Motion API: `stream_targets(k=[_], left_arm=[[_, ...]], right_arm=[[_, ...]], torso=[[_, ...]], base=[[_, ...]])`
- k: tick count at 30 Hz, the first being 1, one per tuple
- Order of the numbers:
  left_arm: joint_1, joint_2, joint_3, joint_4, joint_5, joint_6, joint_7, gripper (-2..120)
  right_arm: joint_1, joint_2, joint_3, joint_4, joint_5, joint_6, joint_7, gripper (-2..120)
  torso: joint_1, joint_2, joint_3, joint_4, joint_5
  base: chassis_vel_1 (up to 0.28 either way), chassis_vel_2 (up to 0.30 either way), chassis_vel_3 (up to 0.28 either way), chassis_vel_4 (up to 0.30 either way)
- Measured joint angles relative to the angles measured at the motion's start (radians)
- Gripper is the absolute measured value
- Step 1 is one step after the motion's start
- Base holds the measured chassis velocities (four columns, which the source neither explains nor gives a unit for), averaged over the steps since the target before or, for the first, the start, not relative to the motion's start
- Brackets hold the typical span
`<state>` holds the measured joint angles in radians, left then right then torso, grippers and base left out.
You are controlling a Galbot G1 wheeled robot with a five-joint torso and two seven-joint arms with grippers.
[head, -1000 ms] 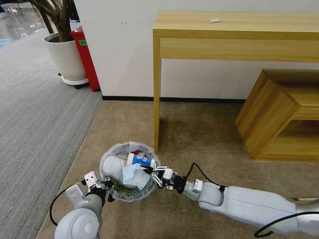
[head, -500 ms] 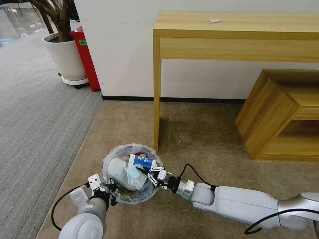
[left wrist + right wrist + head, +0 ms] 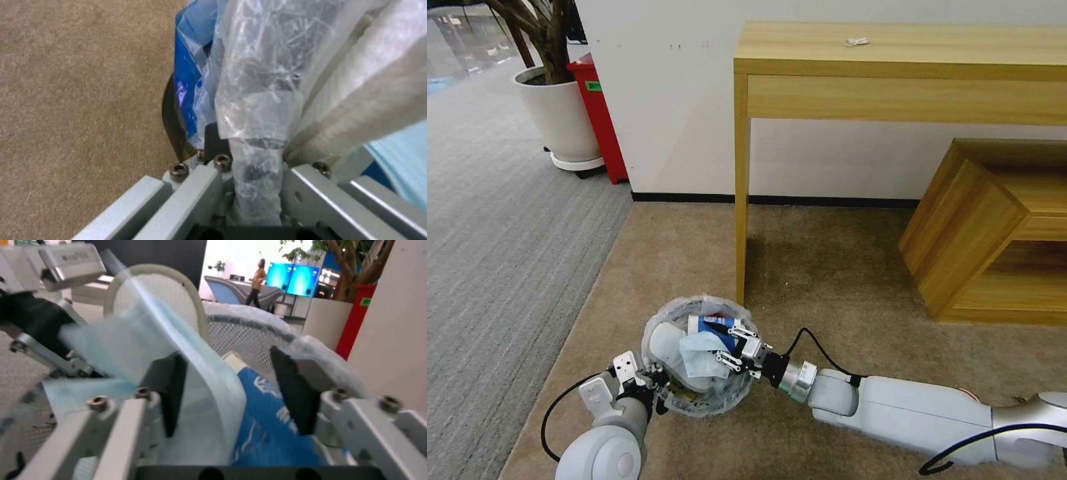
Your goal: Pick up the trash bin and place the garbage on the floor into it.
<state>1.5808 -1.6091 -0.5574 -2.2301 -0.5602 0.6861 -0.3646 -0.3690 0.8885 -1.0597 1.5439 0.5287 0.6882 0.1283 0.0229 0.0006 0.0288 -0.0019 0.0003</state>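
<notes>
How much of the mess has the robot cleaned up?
Lots: a white slipper and blue-white paper cup lie in the trash bin, and a pale blue mask still hangs against the right gripper's finger over it. The left gripper holds the bin's rim. The right gripper is open over the bin. The beige carpet in view shows no litter.
</notes>
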Motion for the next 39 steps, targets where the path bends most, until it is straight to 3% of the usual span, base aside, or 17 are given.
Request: stream_targets(k=[7,13,19,27,33,36,39], left_arm=[[-0.010,0.007,-0.022,0.015,-0.024,0.000,-0.016,0],[-0.011,0.005,-0.021,0.021,-0.021,0.001,-0.019,0],[-0.013,0.002,-0.019,0.021,-0.016,0.002,-0.019,0],[-0.017,0.002,-0.019,0.017,-0.015,0.004,-0.020,0],[-0.015,0.001,-0.023,0.003,-0.011,0.002,-0.015,0],[-0.014,0.006,-0.028,-0.011,-0.011,0.001,-0.013,0],[-0.008,0.012,-0.032,-0.020,-0.014,-0.002,-0.009,0]], right_arm=[[-0.061,-0.053,0.074,0.069,0.004,0.001,-0.027,84],[-0.109,-0.094,0.154,0.106,0.000,0.002,-0.029,99],[-0.149,-0.126,0.225,0.131,-0.011,0.006,-0.035,100],[-0.306,-0.227,0.485,0.146,-0.052,0.012,-0.024,100],[-0.392,-0.266,0.595,0.141,-0.091,0.008,0.047,100],[-0.463,-0.273,0.682,0.123,-0.122,0.008,0.073,100],[-0.608,-0.276,0.860,0.099,-0.141,0.005,0.099,100]], torso=[[0.000,0.000,0.000,-0.0001,0.0001],[0.000,0.000,0.000,-0.0001,0.0000],[0.000,0.000,0.000,-0.0001,0.0001],[0.000,0.000,0.000,-0.0001,0.0001],[0.000,0.000,0.000,-0.0001,-0.0001],[0.000,0.000,0.000,0.0000,0.0002],[0.000,0.000,0.000,-0.0001,0.0001]], base=[[0.000,0.000,0.000,0.000],[0.000,0.000,0.000,0.000],[0.000,0.000,0.000,0.000],[0.000,0.000,0.000,0.000],[0.000,0.000,0.000,0.000],[0.000,0.000,0.000,0.000],[0.000,0.000,0.000,0.000]])
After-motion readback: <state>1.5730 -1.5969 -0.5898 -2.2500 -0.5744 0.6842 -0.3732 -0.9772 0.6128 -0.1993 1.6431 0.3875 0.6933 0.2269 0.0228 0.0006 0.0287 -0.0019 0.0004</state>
